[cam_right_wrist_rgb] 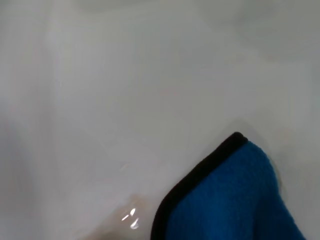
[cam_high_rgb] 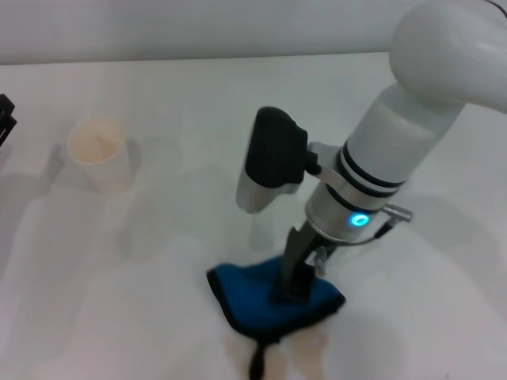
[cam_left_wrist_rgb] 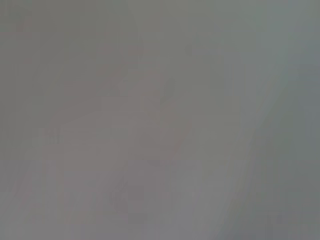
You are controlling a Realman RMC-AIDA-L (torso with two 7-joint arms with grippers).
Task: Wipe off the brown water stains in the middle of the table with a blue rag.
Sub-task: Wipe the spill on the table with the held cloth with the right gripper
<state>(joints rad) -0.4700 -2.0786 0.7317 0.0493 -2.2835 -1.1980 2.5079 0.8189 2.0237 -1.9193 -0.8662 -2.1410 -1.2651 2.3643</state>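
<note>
The blue rag (cam_high_rgb: 269,294) sits under my right gripper (cam_high_rgb: 295,283) near the front edge of the table (cam_high_rgb: 190,103), bunched into a rough wedge with its black trim along the left side and the black loop tag (cam_high_rgb: 257,360) trailing off toward the near edge. From the head camera, my right arm comes down at a slant from the upper right, blue ring light glowing at the wrist, and the dark fingers are planted on the middle of the cloth; they look drawn close together on the fabric, though the exact grip is hard to make out. The brown water stains (cam_high_rgb: 305,348) show as pale tan wet patches just in front of the rag, on both sides of the tag. A cream paper cup (cam_high_rgb: 100,153) stands upright well off to the left. A dark bit of my left gripper (cam_high_rgb: 5,119) peeks in at the left edge; whether it is spread or pressed together I cannot tell.

Left wrist camera: only a flat grey blur.

Right wrist camera: a corner of the blue rag (cam_right_wrist_rgb: 235,200), black-edged, lying on the table (cam_right_wrist_rgb: 125,75), with a tan wet patch (cam_right_wrist_rgb: 125,222) glinting just beside it.
</note>
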